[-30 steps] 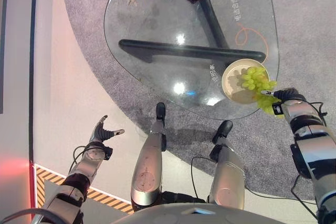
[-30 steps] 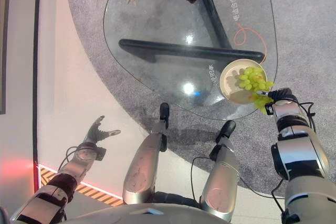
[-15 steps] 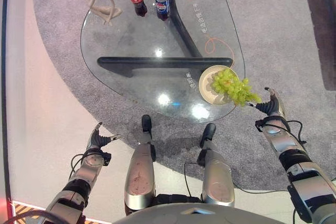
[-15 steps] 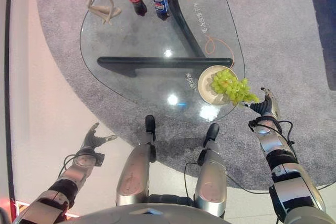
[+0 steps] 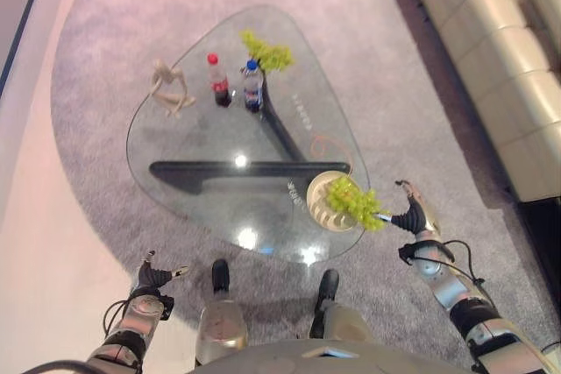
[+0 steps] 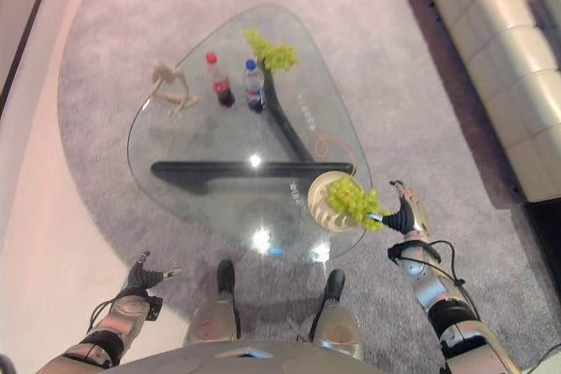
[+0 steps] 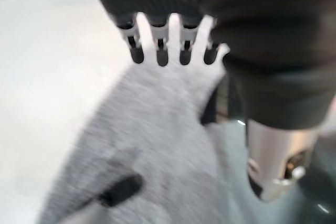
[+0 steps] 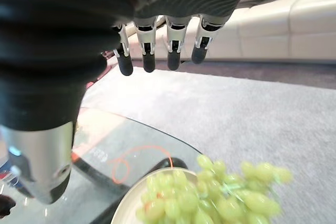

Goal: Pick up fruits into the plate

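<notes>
Grape bunch [image 5: 354, 201] lay on the cream plate [image 5: 323, 208], part of the bunch draping over the plate's rim on the side toward the right hand [image 5: 412, 215]. Plate sat at the glass table [image 5: 193, 142] edge nearest that hand. Right hand was just beside the grapes, off the table edge, over the grey carpet [image 5: 421, 94]. In the right wrist view its fingers [image 8: 148, 56] were extended and relaxed, nothing gripped; grapes and plate lay below and past the fingertips, not touching them.

Further from the right hand, across the table: two bottles, red-cap bottle [image 5: 218, 81] and blue-cap bottle [image 5: 252, 85], upright side by side. A second green bunch [image 5: 267, 52] lay just beyond the bottles. Beige figurine [image 5: 168, 88] stood farther out from the bottles, near the opposite edge. Dark table base [image 5: 237, 172] showed through the glass.

Cream sofa [image 5: 500, 50] ran along the carpet beyond the right hand.

Left hand [image 5: 152, 277] was well apart from the table, over the grey carpet near its edge; wrist view showed fingers [image 7: 160, 51] straight, holding nothing.
</notes>
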Controlling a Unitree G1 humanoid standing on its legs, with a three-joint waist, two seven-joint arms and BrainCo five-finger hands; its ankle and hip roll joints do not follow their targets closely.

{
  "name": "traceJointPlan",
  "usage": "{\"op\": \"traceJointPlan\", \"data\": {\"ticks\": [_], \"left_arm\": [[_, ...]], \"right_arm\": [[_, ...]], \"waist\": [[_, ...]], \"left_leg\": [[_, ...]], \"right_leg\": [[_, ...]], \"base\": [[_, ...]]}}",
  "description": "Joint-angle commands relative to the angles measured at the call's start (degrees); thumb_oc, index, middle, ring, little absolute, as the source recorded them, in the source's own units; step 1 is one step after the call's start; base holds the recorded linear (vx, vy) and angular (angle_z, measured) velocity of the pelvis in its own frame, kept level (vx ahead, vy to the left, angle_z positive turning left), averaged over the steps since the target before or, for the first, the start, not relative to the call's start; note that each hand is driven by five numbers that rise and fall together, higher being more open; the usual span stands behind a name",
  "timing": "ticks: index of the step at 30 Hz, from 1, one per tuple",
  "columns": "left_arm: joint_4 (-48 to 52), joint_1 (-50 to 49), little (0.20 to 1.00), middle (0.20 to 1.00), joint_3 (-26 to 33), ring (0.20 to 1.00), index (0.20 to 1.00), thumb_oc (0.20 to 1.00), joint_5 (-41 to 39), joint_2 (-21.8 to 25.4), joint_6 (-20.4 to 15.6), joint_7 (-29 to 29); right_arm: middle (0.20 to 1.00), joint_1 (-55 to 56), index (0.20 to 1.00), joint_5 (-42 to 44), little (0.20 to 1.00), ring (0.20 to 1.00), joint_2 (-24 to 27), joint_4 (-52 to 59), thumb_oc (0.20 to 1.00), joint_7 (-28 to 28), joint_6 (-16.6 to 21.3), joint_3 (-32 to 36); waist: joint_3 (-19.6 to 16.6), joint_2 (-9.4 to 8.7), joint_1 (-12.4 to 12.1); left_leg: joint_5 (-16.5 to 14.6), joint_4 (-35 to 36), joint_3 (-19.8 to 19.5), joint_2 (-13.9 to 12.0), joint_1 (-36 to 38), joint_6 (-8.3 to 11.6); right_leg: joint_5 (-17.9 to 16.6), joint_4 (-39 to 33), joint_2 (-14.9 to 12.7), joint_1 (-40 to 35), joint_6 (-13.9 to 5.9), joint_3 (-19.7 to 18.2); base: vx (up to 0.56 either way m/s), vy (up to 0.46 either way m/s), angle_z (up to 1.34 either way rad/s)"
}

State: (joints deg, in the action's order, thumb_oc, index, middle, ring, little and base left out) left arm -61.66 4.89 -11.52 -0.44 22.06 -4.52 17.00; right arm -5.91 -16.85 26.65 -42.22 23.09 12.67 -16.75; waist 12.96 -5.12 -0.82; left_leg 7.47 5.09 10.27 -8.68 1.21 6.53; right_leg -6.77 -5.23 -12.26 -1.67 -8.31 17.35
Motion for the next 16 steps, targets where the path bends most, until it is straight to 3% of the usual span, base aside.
{"op": "traceJointPlan", "data": {"ticks": [1,10,14,16], "left_arm": [[-4.95,2.4,1.0,1.0,-1.34,1.0,1.0,1.0,1.96,-1.91,1.16,-2.92],[-8.08,1.54,1.0,1.0,-2.28,1.0,1.0,1.0,3.7,-3.68,4.22,-7.76],[-10.51,0.85,1.0,1.0,-2.98,1.0,1.0,1.0,7.17,-4.7,5.35,-9.0],[-11.2,0.44,1.0,1.0,-3.3,1.0,1.0,1.0,7.86,-4.96,5.76,-9.72]], "right_arm": [[1.0,0.59,1.0,5.45,1.0,1.0,-0.39,-1.63,1.0,-7.85,-1.81,-0.72],[1.0,3.57,1.0,12.34,1.0,1.0,-6.54,-19.53,1.0,-23.23,-9.71,1.39],[1.0,2.83,1.0,15.16,1.0,1.0,-8.69,-27.5,1.0,-26.44,-14.95,2.38],[1.0,2.67,1.0,16.18,1.0,1.0,-9.24,-29.1,1.0,-26.21,-15.07,3.11]], "waist": [[-1.22,1.88,1.55],[-5.02,2.91,2.61],[-6.2,3.37,2.15],[-6.69,3.59,2.02]], "left_leg": [[-3.89,-2.36,2.16,-0.93,-0.24,-0.57],[-4.91,-2.01,3.19,-1.37,4.13,-0.78],[-5.1,-1.45,2.78,-1.23,5.57,-0.85],[-5.23,-1.33,2.64,-1.12,5.98,-0.9]], "right_leg": [[2.63,3.84,0.32,0.34,-0.52,-0.94],[3.02,3.13,0.24,-3.22,-0.58,-2.2],[2.87,2.42,0.35,-4.55,-0.56,-2.31],[2.92,2.33,0.35,-4.94,-0.57,-2.2]], "base": [[0.13,0.01,-0.18],[0.11,0.021,-0.15],[0.09,0.02,-0.04],[0.07,0.02,-0.01]]}}
